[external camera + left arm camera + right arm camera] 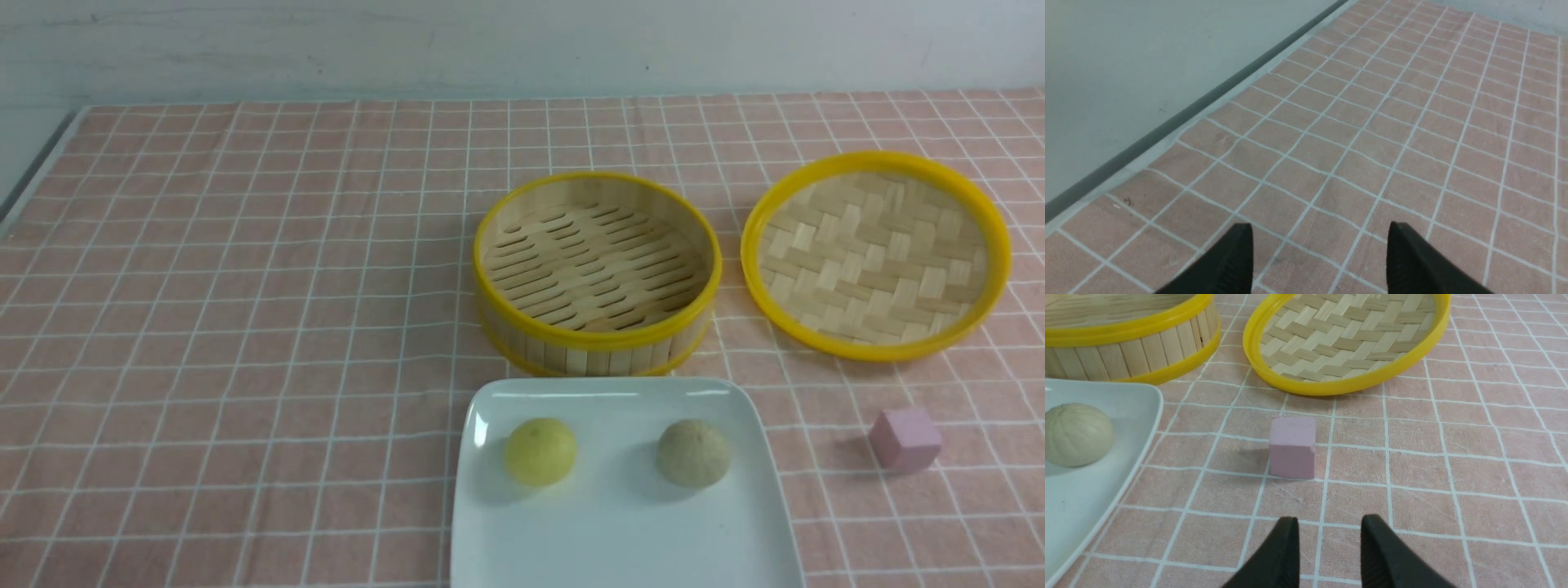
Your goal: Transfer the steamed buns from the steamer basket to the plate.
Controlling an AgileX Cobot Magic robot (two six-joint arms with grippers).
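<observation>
The pale yellow bun [540, 451] and the beige-grey bun [694, 453] sit side by side on the white square plate [620, 539] at the front. The beige-grey bun [1077, 434] and the plate's corner [1139, 404] also show in the right wrist view. The steamer basket [598, 273] stands just behind the plate with nothing in it; its wall [1135, 351] shows in the right wrist view. Neither gripper shows in the front view. My left gripper [1319, 228] is open and empty over bare cloth. My right gripper [1329, 522] is open and empty, short of the pink cube.
The shallow woven-bamboo lid [875, 255] lies upside down to the right of the basket, also in the right wrist view [1347, 339]. A small pink cube [904, 441] [1292, 448] stands right of the plate. The table's left edge [1167, 126] borders the checked cloth.
</observation>
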